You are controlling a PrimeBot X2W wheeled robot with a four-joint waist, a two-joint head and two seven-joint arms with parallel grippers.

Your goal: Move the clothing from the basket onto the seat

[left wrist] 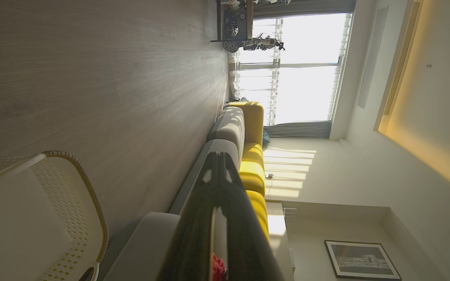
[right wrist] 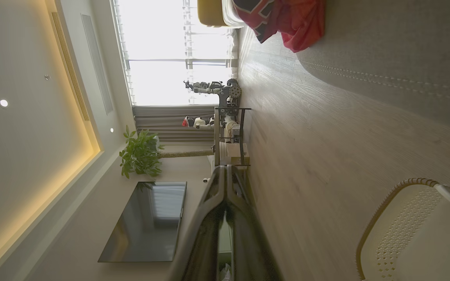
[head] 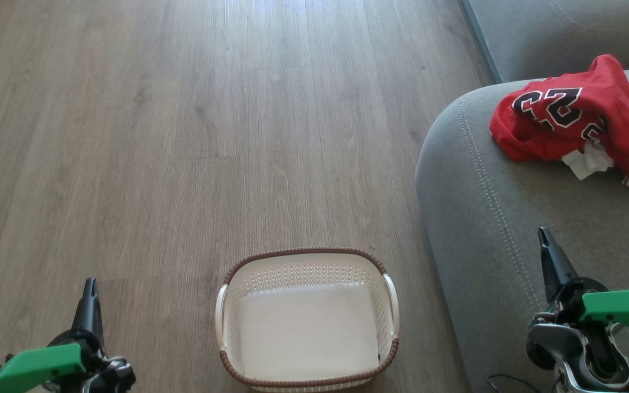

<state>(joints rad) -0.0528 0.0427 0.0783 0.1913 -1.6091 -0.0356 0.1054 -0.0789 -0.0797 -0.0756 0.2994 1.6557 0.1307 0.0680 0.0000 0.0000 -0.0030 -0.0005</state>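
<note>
The red clothing [head: 571, 117] lies crumpled in a heap on the grey seat [head: 489, 218] at the right, with black-and-white "23" lettering and a white tag showing. I cannot tell whether the heap is one garment or two. The cream basket [head: 303, 252] stands on the floor at the bottom centre, its inside bare. My left gripper [head: 90, 286] is shut over the floor to the left of the basket. My right gripper [head: 544, 234] is shut above the seat's near part, well short of the clothing [right wrist: 287, 19]. The wrist views show the basket [left wrist: 72, 187] [right wrist: 397, 203] off to one side.
Wood-look floor [head: 183, 136] spreads to the left of and beyond the basket. A second grey cushion [head: 555, 33] sits behind the seat. Yellow sofa cushions [left wrist: 252, 168], a dark TV screen [right wrist: 147, 222], a plant [right wrist: 139, 154] and a metal rack [right wrist: 229, 136] by the window stand far off.
</note>
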